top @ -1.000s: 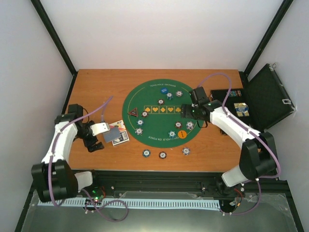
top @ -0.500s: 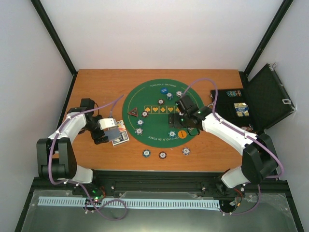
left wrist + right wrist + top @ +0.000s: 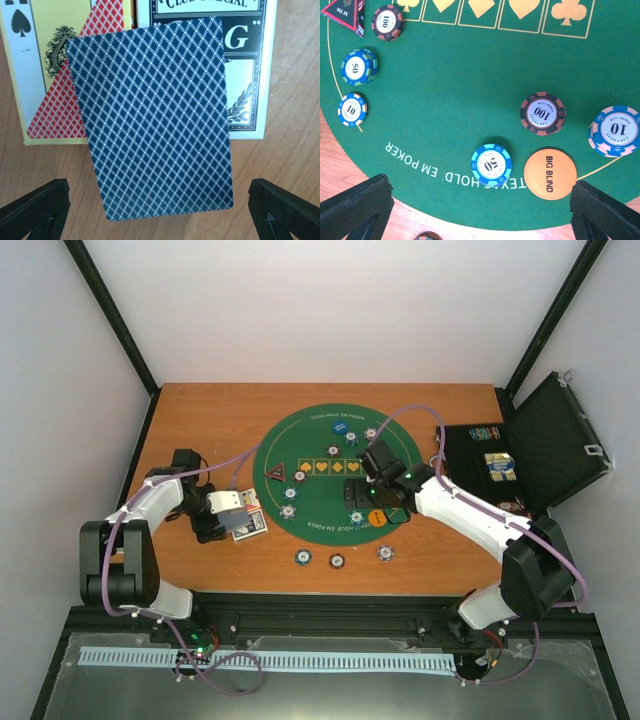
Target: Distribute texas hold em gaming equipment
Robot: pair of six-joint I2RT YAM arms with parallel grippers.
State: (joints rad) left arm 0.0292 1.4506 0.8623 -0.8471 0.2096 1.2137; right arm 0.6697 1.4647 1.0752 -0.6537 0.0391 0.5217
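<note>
A grey-blue-backed card [image 3: 152, 117] lies tilted over two card boxes [image 3: 240, 65] on the wood. My left gripper [image 3: 159, 200] is open, with its fingers wide on either side of the card's near end; it also shows in the top view [image 3: 226, 506]. My right gripper [image 3: 481, 184] is open and empty above the green mat [image 3: 450, 95], over a blue 50 chip [image 3: 491, 164] and beside the orange BIG BLIND disc [image 3: 550, 174]. It also shows in the top view [image 3: 357, 494]. A red-black triangular marker [image 3: 276, 474] and several chips sit on the mat [image 3: 322, 495].
Three chips [image 3: 338, 561] lie on the wood in front of the mat. A blue disc [image 3: 340, 426] is at the mat's far edge. The black hinged case [image 3: 545, 445] stands open at the right with more chips and cards inside.
My right arm has swung left from the mat's right edge to over its near middle. My left arm has drawn in to the right, over the card boxes.
</note>
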